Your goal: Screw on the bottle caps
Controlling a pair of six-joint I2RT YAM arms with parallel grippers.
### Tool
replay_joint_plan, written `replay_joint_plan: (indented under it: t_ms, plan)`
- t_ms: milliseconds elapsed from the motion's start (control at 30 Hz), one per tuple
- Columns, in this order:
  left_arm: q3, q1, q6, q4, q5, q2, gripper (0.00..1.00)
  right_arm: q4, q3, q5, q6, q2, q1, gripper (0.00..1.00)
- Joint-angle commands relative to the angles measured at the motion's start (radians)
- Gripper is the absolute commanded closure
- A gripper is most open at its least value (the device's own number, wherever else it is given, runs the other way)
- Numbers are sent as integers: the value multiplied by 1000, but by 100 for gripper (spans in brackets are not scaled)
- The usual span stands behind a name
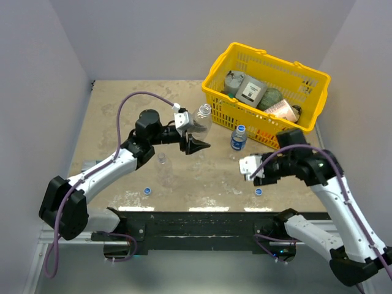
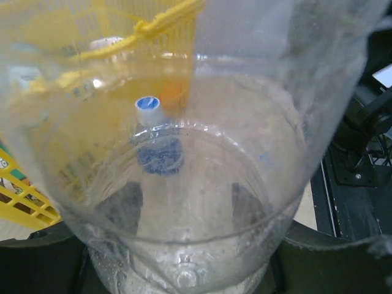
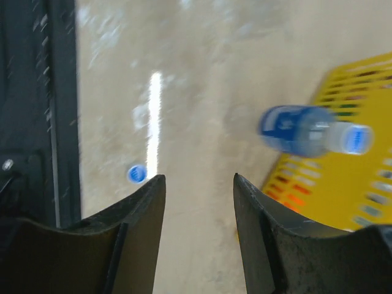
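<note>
My left gripper is shut on an unlabelled clear bottle and holds it above the table, open neck pointing up. In the left wrist view this bottle fills the frame, and the dark fingers show through its wall. A blue-labelled bottle with a blue cap on it stands by the basket; it also shows in the right wrist view. Another clear bottle stands mid-table. Two loose caps lie near the front edge, one left, one right. My right gripper is open and empty, beside the right cap.
A yellow basket holding grey cans and jars stands at the back right, just behind the labelled bottle. The black base rail runs along the near edge. Grey walls close in the table on three sides.
</note>
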Motion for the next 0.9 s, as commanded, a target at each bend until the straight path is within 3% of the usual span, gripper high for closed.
replay_joint_plan:
  t_ms: [0, 200, 433, 867]
  plan:
    - [20, 0, -13, 62, -20, -38, 100, -126, -274, 107, -372, -41, -2, 51]
    - [37, -1, 3, 5, -21, -51, 100, -15, -460, 140, -496, 11, -3, 56]
    - [46, 0, -2, -10, -23, -48, 100, 121, -486, 159, -521, 153, -11, 48]
    - [83, 2, 3, -18, -24, -13, 100, 258, -575, 236, -592, 250, -57, 49]
